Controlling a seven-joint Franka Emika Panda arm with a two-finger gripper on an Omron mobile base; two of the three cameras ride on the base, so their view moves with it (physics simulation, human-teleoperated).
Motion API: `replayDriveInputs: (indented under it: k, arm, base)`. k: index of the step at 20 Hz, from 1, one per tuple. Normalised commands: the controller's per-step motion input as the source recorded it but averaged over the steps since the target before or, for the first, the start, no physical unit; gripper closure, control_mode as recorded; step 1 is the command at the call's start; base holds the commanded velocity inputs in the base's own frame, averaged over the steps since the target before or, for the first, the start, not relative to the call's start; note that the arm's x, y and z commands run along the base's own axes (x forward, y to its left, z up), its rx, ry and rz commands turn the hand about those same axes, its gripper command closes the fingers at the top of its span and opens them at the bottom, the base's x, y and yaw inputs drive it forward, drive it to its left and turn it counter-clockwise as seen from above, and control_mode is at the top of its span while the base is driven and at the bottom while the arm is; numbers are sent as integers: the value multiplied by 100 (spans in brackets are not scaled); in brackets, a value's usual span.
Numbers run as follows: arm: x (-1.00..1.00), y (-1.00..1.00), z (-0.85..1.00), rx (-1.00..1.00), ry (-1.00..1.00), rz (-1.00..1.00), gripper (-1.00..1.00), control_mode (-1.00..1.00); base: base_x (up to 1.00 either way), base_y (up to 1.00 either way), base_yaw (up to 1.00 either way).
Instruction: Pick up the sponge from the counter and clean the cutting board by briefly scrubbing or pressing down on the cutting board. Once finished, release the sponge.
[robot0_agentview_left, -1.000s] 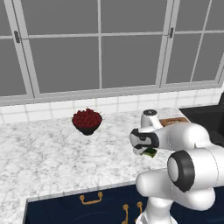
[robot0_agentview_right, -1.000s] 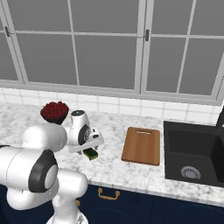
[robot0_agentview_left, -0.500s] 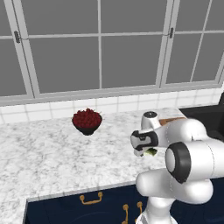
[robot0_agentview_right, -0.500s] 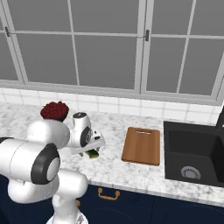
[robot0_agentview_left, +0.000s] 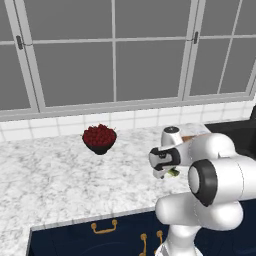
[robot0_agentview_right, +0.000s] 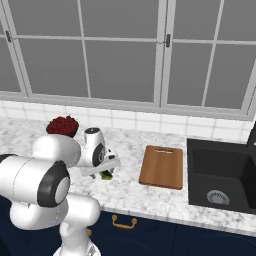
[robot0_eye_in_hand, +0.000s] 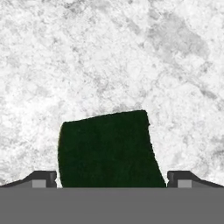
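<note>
Jaws (robot0_eye_in_hand: 111, 179) clamped on sponge (robot0_eye_in_hand: 107, 148), held just above bench (robot0_agentview_right: 150, 192). Board (robot0_agentview_right: 162, 167) to right, well apart. Fruit bowl (robot0_agentview_left: 99, 138) behind-left.

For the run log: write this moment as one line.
phase: carrying sponge | gripper: shut on sponge, above counter | cutting board: bare, not yet reached | sponge: not released

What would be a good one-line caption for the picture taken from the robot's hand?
Looking down the gripper: the dark green sponge sits between its two fingertips, above the white marble counter.
</note>
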Motion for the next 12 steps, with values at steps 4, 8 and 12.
replayDriveInputs:
  k: [4,8,12]
  arm:
    - [-44,-5,0,0,-20,0,-100,-100]
    - [-19,-15,0,0,-14,0,-100,-100]
    - [1,-13,-26,1,0,1,-100,-100]
  base:
    - [0,0,0]
    - [0,0,0]
    - [0,0,0]
